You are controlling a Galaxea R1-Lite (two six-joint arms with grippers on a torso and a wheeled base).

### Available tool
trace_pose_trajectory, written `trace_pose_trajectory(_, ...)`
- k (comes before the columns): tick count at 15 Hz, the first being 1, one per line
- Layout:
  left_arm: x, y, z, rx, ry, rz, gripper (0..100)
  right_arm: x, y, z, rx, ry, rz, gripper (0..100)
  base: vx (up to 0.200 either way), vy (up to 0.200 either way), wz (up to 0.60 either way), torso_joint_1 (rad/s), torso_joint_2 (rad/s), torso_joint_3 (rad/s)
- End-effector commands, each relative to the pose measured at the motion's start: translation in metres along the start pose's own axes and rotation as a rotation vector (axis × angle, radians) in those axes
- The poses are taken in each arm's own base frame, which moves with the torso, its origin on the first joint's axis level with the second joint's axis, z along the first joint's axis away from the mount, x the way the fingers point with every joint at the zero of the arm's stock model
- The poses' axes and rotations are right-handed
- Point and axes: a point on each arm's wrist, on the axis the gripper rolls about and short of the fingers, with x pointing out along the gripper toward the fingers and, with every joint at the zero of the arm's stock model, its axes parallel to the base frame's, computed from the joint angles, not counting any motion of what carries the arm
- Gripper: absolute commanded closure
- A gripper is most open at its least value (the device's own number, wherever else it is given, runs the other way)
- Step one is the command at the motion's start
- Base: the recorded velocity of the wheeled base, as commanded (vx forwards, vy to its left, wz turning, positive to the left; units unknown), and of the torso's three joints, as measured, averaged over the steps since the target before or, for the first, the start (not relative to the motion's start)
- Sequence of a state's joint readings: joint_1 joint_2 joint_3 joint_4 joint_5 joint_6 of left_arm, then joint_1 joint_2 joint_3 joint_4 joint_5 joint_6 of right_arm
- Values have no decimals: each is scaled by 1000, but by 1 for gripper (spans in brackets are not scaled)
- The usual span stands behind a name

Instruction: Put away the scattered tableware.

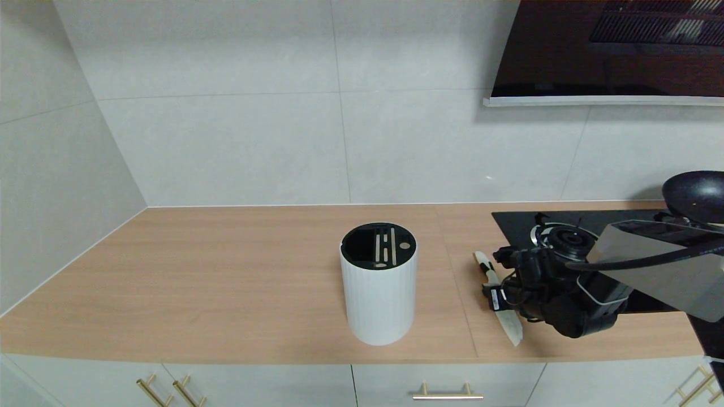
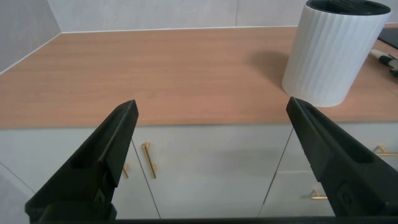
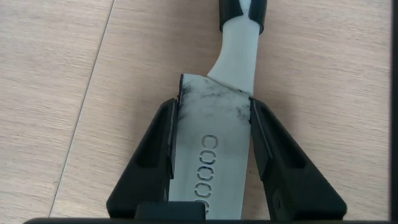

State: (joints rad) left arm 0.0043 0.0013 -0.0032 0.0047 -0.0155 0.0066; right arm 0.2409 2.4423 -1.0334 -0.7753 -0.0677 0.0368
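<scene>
One knife (image 1: 490,275) lengthwise front-to-back, handle toward wall (image 1: 339,141), right jaws clamped on it; left jaws apart

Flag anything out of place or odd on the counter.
The knife lies flat on the countertop beside the hob, not in the white knife holder. The right gripper grips its blade by both edges. The blade carries dark smudges near the handle end; dirt or wear, cannot tell. Nothing spilled.

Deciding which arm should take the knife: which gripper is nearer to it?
Right. The right gripper clamps the knife by its blade on the counter. The left gripper hangs open off the counter's front edge, with the white holder between it and the knife.
</scene>
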Motion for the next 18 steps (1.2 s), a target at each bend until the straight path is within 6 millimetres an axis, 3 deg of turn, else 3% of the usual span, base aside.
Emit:
trace_pose_trajectory(1,0,0,0,1,0,1,0,-11,0,13,29,-36,-6,100,0,0,0,0,0,0)
trace_pose_trajectory(5,-3,0,10,-3,-44,-13,0,-73,-1,59,69,-171,23,100,0,0,0,0,0,0)
trace_pose_trajectory(6,-4,0,15,-3,-60,-21,0,-80,-1,63,67,-186,29,100,0,0,0,0,0,0)
trace_pose_trajectory(8,-13,-4,63,-3,-58,-216,0,-120,10,92,59,-305,67,100,0,0,0,0,0,0)
trace_pose_trajectory(9,-8,-5,85,-8,-20,-283,0,-130,15,102,56,-344,82,100,0,0,0,0,0,0)
trace_pose_trajectory(10,-8,-5,85,-8,-20,-283,0,-130,15,102,56,-344,82,100,0,0,0,0,0,0)
trace_pose_trajectory(11,14,-7,127,-27,36,-374,0,-149,29,126,43,-423,117,100,0,0,0,0,0,0)
trace_pose_trajectory(13,68,-9,174,-41,140,-493,0,-187,50,148,25,-474,188,100,0,0,0,0,0,0)
trace_pose_trajectory(16,135,-21,189,-120,284,-605,0,-209,75,145,7,-494,253,100,0,0,0,0,0,0)
trace_pose_trajectory(18,158,-33,184,-203,314,-660,0,-234,97,136,-4,-503,326,100,0,0,0,0,0,0)
